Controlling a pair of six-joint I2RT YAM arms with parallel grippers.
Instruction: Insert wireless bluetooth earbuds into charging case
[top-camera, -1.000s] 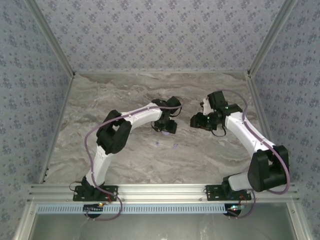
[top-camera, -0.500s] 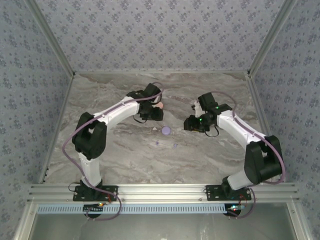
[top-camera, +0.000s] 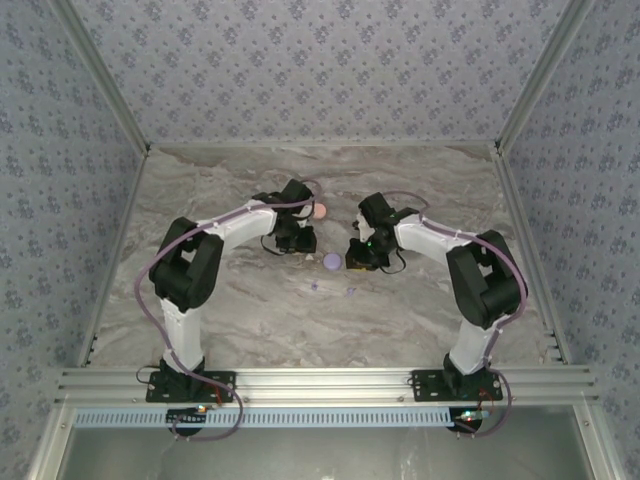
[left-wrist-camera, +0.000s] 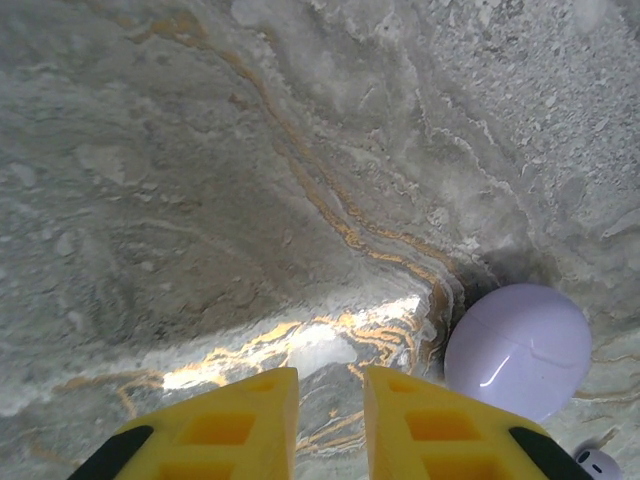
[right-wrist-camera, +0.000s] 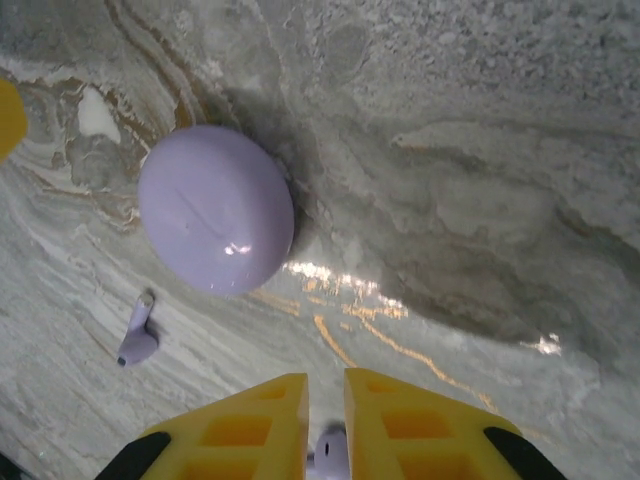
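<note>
Above the marbled table (top-camera: 250, 320), left gripper (left-wrist-camera: 331, 372) and right gripper (right-wrist-camera: 326, 374), both narrowly parted, have drawn closer together.

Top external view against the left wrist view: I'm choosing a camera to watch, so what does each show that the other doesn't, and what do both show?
Top external: the salmon-pink disc, the patterned walls.
Left wrist: a bright glint and a faint seam on the purple case.
Both: that case, at least one earbud, the marbled tabletop.

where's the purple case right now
In the top view, the purple case sits between the two grippers, just beyond the two small lilac earbuds.
</note>
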